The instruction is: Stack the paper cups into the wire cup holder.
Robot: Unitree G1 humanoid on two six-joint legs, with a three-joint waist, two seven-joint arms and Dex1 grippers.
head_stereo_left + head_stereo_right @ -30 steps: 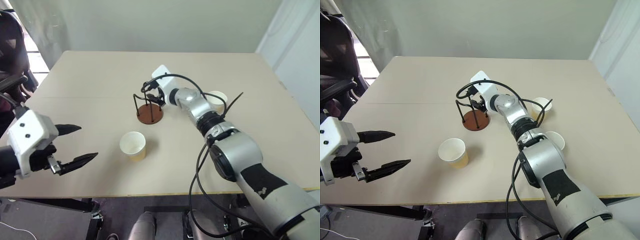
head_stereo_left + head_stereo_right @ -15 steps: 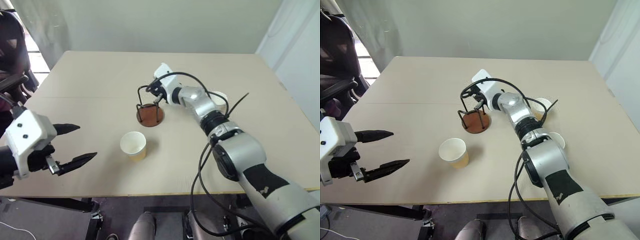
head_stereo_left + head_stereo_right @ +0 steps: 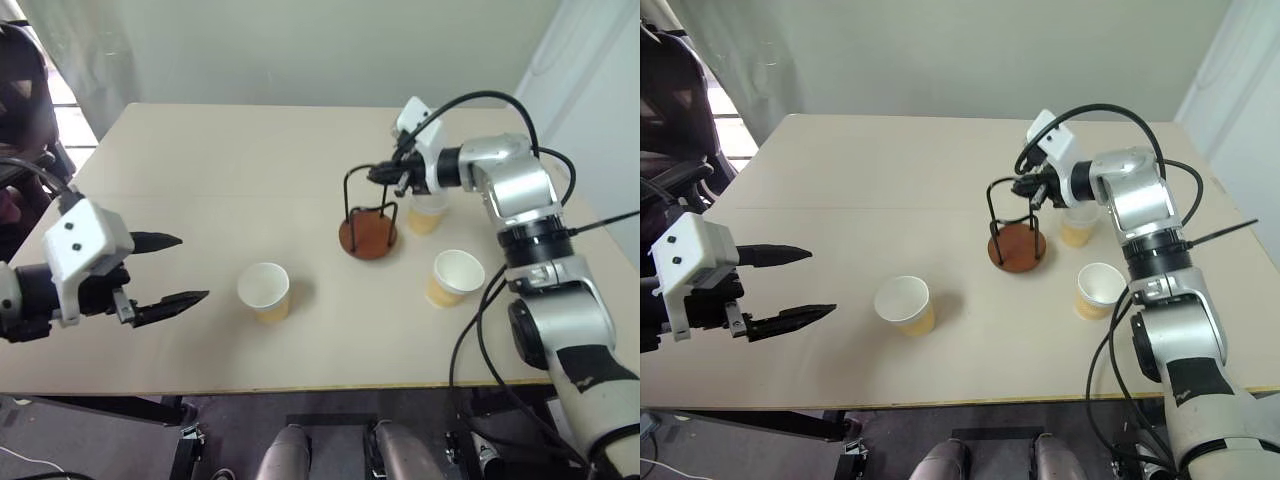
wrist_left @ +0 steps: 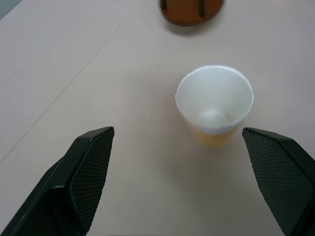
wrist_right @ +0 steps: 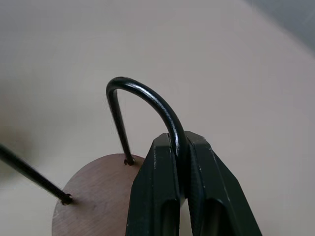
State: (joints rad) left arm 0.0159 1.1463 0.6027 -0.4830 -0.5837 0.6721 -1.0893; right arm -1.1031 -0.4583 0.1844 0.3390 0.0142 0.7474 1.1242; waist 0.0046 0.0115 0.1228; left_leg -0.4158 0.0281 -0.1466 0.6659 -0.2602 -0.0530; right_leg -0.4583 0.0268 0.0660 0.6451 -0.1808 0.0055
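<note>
The wire cup holder (image 3: 368, 236), black loops on a round reddish-brown base, stands right of the table's middle. My right gripper (image 3: 386, 176) is shut on the top of one of its wire loops (image 5: 142, 93), fingers (image 5: 162, 167) pinching the wire above the base (image 5: 98, 196). Three paper cups stand upright: one (image 3: 427, 212) just right of the holder and partly behind my right arm, one (image 3: 456, 276) nearer the front right, one (image 3: 265, 290) at front centre. My left gripper (image 3: 168, 270) hovers open, left of that cup (image 4: 215, 105), fingers (image 4: 83, 172) spread wide and pointing toward it.
The tan table (image 3: 200, 180) has its front edge close to my left gripper. A dark chair (image 3: 20, 90) stands off the table's left side. Black cables (image 3: 480, 100) loop over my right arm.
My right gripper closed on the holder's wire loop and pulled the holder to the right, up beside the two right-hand cups. My left gripper edged slightly forward, still open.
</note>
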